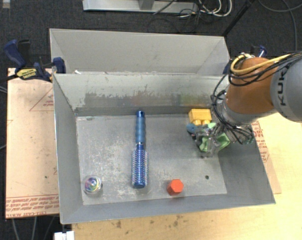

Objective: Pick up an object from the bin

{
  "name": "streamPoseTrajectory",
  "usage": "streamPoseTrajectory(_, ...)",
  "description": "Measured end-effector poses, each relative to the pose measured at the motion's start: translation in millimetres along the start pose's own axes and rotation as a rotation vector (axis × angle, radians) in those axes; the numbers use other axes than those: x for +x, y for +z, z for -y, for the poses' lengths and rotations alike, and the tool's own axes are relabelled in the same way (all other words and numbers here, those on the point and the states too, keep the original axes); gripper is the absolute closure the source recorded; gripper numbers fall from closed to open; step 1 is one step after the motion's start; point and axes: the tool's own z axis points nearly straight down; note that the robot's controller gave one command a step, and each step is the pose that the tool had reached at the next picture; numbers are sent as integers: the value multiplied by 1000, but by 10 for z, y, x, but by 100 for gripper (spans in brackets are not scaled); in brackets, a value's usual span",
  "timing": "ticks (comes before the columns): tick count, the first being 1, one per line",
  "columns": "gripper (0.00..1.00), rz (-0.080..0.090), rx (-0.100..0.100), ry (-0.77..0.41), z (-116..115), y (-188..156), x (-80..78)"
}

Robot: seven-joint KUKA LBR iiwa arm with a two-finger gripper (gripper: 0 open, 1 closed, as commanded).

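Observation:
My gripper is low in the bin's right part, under the orange wrist cover. A green thing lies right at the gripper, partly hidden by it; I cannot tell if it is held. A yellow block sits just behind the gripper, near the back wall. Beside it, to the gripper's left, is a small blue piece.
A blue hairbrush lies lengthwise in the middle of the bin floor. A small orange-red block rests near the front wall. A shiny round thing lies in the front left corner. The arm reaches in over the right wall.

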Motion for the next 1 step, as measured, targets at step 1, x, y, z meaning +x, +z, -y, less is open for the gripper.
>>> streamPoseTrajectory(1, 100, 10, 11, 20, 139, -1253, -392)
